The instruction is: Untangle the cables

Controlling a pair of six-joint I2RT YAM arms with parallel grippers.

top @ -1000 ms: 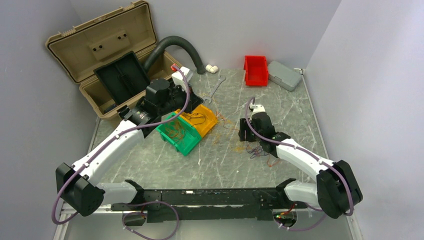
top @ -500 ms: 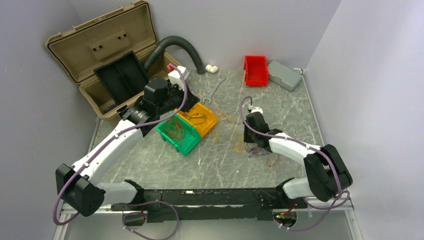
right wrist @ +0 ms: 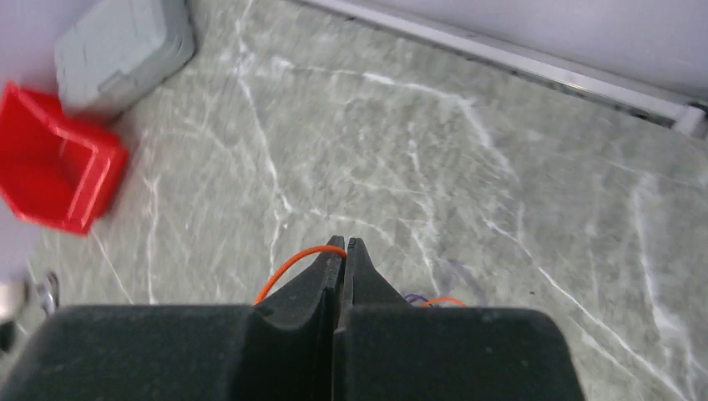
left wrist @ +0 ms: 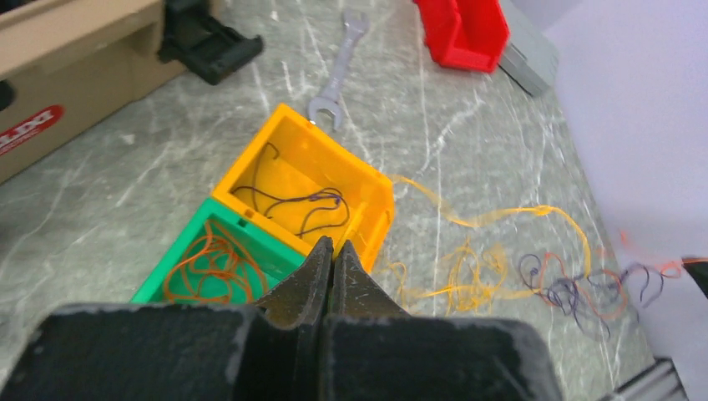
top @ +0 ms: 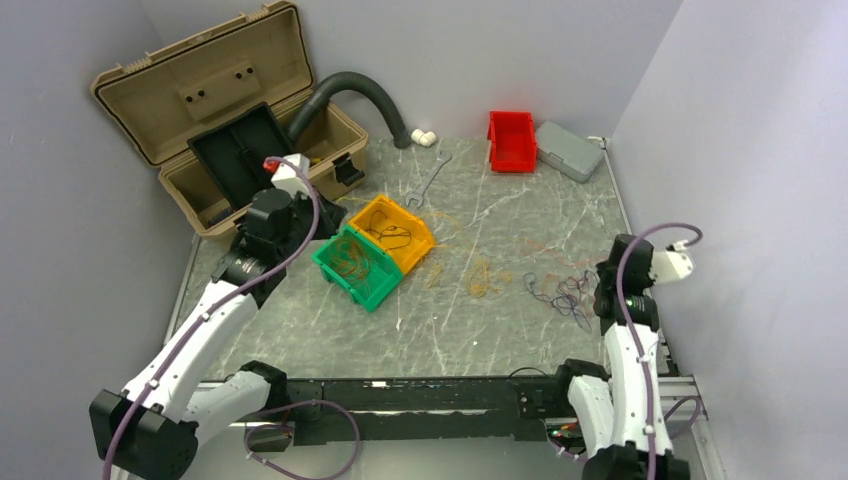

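The cables lie loose on the marble table: thin yellow wires (top: 483, 279) in the middle, and a dark purple and red tangle (top: 563, 290) further right. More sit in bins: orange wires in the green bin (top: 356, 266) and dark wires in the orange bin (top: 393, 232). At the table's right edge my right gripper (right wrist: 342, 243) is shut on one orange wire (right wrist: 290, 266) that arcs off its left fingertip. My left gripper (left wrist: 332, 245) is shut and holds a yellow wire. It hovers on the back-left side of the two bins.
An open tan toolbox (top: 215, 120) and a grey ribbed hose (top: 352, 88) fill the back left. A wrench (top: 430, 180) lies behind the bins. A red bin (top: 512, 140) and a grey case (top: 568, 150) stand at the back right.
My right gripper closed on the orange wire and swung back to the right edge, dragging the dark and red tangle right. My left arm drew back from over the bins toward the toolbox.
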